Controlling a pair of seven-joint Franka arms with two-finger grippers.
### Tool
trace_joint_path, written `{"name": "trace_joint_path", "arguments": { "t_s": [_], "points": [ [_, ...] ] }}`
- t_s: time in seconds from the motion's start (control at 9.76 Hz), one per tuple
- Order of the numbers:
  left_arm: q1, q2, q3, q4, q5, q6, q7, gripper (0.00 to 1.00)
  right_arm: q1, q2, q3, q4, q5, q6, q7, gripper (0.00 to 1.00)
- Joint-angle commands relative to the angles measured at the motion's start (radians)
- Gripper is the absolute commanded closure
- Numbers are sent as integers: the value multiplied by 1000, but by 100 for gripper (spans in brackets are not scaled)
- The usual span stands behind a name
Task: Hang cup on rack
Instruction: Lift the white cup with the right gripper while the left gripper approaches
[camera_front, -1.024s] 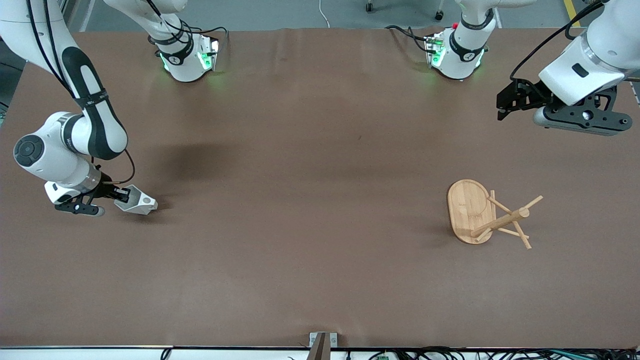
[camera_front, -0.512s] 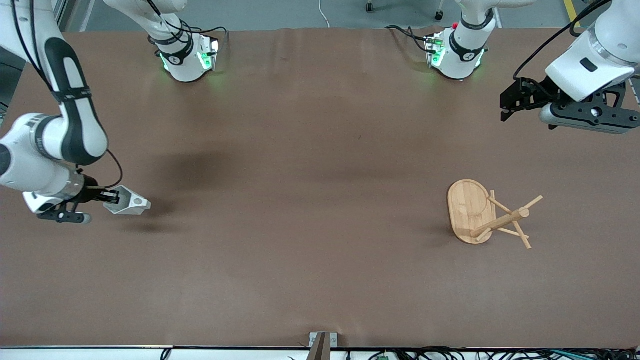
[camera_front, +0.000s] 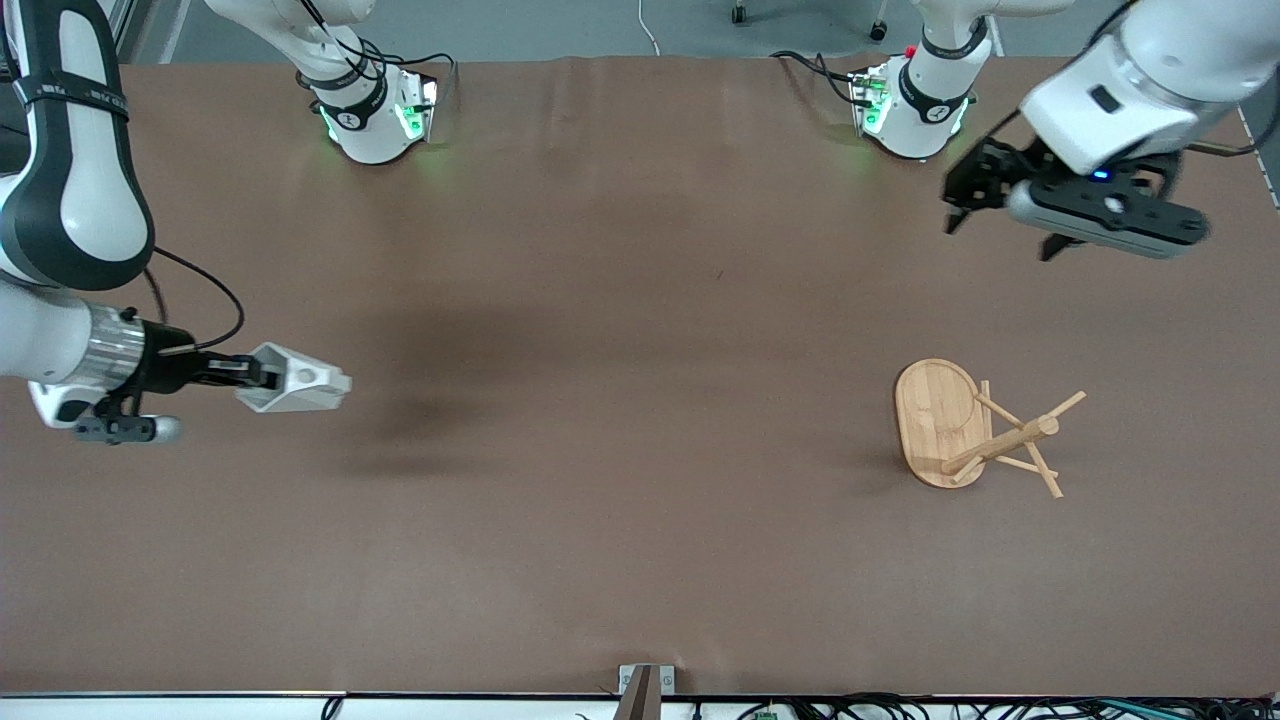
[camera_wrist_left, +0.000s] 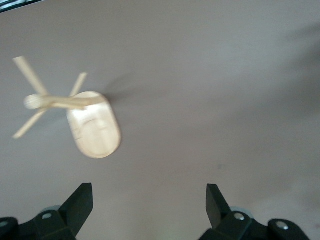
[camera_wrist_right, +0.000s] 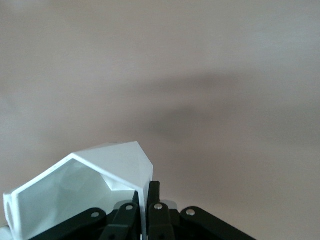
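The white faceted cup (camera_front: 296, 388) hangs in the air over the table near the right arm's end, held by its wall in my right gripper (camera_front: 252, 376), which is shut on it. In the right wrist view the cup (camera_wrist_right: 85, 185) fills the space beside the pinching fingers (camera_wrist_right: 153, 196). The bamboo rack (camera_front: 975, 430) stands upright near the left arm's end, its oval base (camera_front: 935, 415) flat on the table and its pegs pointing outward. My left gripper (camera_front: 962, 195) is open and empty in the air above the table; the rack (camera_wrist_left: 82, 117) shows in its wrist view.
The brown table surface (camera_front: 620, 400) is bare between the cup and the rack. A small metal bracket (camera_front: 645, 683) sits at the table edge nearest the front camera. The arm bases (camera_front: 375, 115) stand along the edge farthest from that camera.
My right gripper has lifted the cup off the table and carried it toward the table's middle. My left gripper has swung in over the table.
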Motion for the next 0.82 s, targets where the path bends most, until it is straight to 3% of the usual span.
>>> {"name": "trace_joint_path", "arguments": {
  "t_s": [0.0,0.2,0.61,0.72],
  "points": [
    [-1,43,-62,-3,-103,18,33,0,6,-5,38,-33,195,-2,-10,99],
    [-1,71,-177,-3,-115,113,129,0,29,-20,84,-108,426,7,-56,100],
    [-3,184,-364,-2,-160,369,200,0,31,-43,193,-205,722,8,-186,100],
    [-5,204,-377,-2,-158,417,235,0,32,-48,213,-246,819,9,-261,100]
  ]
}}
